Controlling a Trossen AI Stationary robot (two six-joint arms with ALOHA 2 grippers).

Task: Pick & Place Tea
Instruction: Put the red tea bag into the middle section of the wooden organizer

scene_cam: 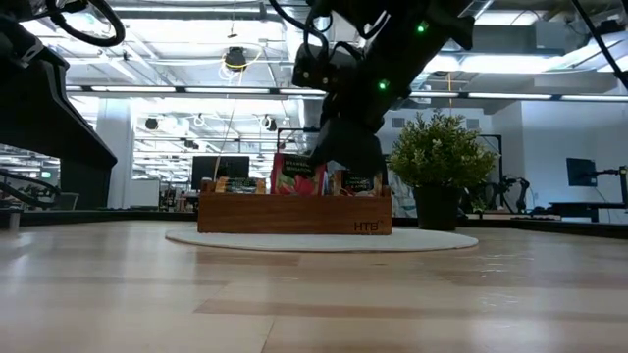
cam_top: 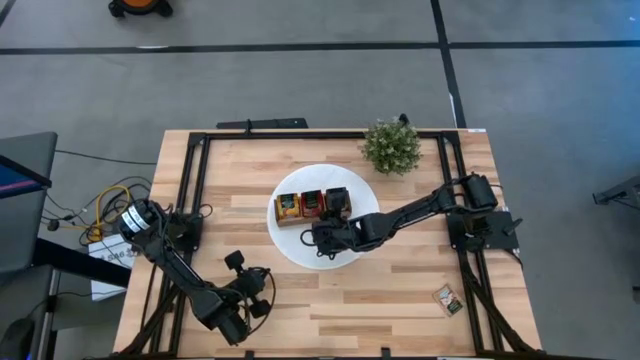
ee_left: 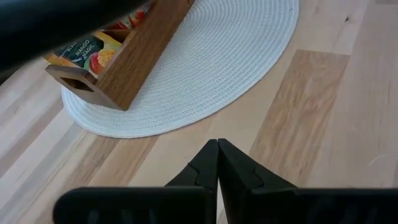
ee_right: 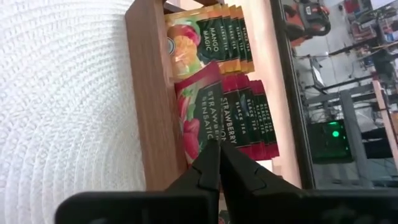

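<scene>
A narrow wooden box (cam_top: 312, 206) with three compartments stands on a white round mat (cam_top: 300, 250) at the table's middle. Yellow-orange tea sachets (ee_right: 214, 34) fill its left compartment and red ones (ee_right: 249, 118) its middle one. My right gripper (ee_right: 219, 146) reaches in from the right, just near of the box, and is shut and empty by the frontmost red sachet (ee_right: 199, 106). My left gripper (ee_left: 217, 152) hovers shut over bare wood near the mat's front left, holding nothing. One more sachet (cam_top: 447, 298) lies flat at the table's near right. My right gripper is close to the red sachet, with nothing between its two fingertips. The fingers come slanting down from the table's right side. The sachet stands tilted against the box's near wall (ee_right: 152, 93), its lower part down in the middle compartment.
A small green potted plant (cam_top: 392, 146) stands behind the mat at the far right. A black frame (cam_top: 190, 180) runs along the table's edges. Bare wood lies near of the mat, between the two arms.
</scene>
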